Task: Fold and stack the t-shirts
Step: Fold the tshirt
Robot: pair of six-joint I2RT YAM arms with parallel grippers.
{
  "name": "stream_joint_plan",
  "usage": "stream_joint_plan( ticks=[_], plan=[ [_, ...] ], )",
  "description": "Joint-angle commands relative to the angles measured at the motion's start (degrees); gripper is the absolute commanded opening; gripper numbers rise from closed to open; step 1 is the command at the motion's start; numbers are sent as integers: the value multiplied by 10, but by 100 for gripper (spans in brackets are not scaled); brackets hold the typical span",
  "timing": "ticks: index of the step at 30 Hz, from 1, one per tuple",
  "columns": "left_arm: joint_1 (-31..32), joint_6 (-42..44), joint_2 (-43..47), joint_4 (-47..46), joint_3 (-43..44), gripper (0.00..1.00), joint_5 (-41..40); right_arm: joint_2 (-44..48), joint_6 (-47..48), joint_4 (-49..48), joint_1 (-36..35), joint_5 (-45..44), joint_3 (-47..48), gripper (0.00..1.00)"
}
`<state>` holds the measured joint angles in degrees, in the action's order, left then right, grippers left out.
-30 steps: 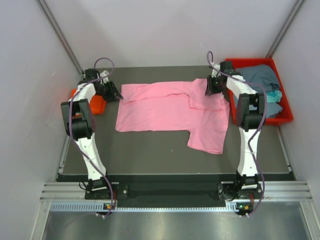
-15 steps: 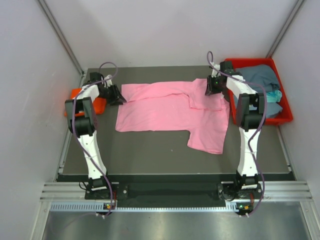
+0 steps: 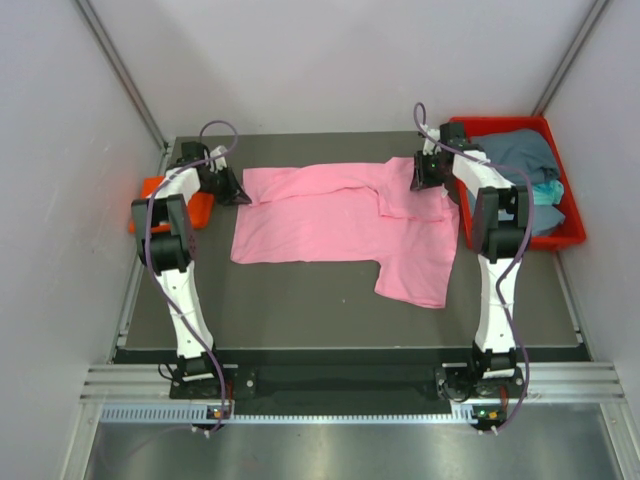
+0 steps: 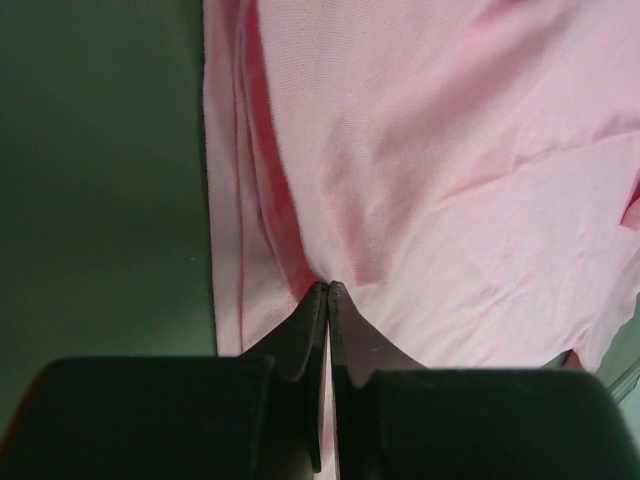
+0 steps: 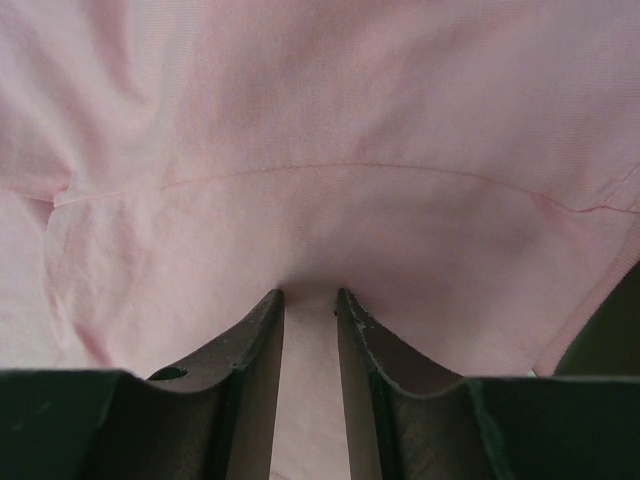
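Jaws on the left arm clamp the pink t-shirt (image 3: 330,225) near its far left corner; those on the right arm are part open near its far right corner.

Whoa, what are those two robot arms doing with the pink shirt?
They are working on folding it. The pink t-shirt lies spread out on the table. The left gripper pinches its far left corner, and the right gripper is part open on the cloth at its far right end. A grey-blue shirt waits in the red tray.
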<state>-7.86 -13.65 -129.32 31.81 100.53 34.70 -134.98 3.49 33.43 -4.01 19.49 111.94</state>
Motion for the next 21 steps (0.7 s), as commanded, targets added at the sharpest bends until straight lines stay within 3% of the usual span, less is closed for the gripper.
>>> stream_joint_plan(
  ticks=[1, 5, 21],
  plan=[
    [-2, 10, 15, -4, 20, 4, 3, -5, 10, -21, -4, -12, 28, 29],
    [-10, 25, 36, 1, 27, 0, -10, -5, 12, -21, -4, -16, 24, 29],
    [-21, 55, 46, 12, 55, 0, -66, 2, 21, -17, -4, -20, 20, 29]
  ],
)
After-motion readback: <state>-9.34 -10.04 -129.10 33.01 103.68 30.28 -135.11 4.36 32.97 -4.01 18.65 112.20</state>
